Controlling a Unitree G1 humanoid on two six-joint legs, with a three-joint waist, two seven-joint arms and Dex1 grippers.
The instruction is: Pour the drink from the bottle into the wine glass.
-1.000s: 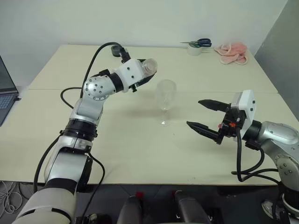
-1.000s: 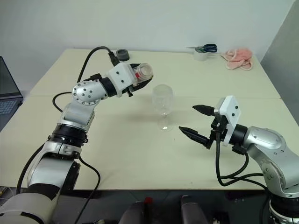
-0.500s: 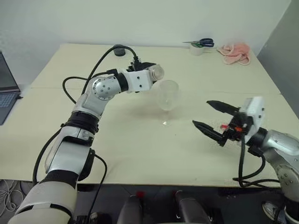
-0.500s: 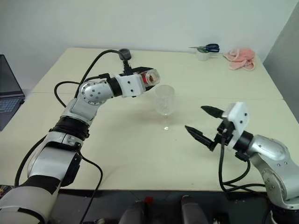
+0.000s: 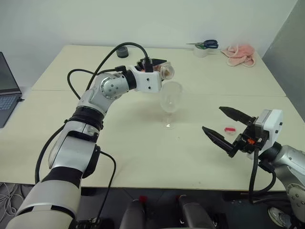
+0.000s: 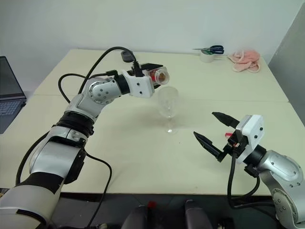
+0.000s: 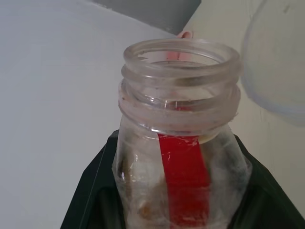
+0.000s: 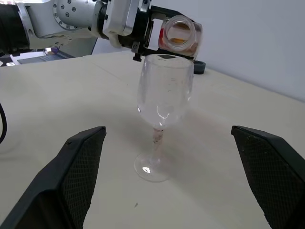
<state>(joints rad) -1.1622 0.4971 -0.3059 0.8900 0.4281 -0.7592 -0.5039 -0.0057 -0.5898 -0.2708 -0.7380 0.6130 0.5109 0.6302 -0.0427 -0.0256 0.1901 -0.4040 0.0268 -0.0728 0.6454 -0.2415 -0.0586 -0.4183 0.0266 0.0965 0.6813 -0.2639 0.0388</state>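
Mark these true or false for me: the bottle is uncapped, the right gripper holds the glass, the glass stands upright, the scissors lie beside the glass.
1. The bottle in the left gripper is uncapped. True.
2. The right gripper holds the wine glass. False: it is open and apart from the glass.
3. The wine glass stands upright on the table. True.
4. The scissors lie beside the glass. False: they rest at the table's far edge, near a pink cloth.
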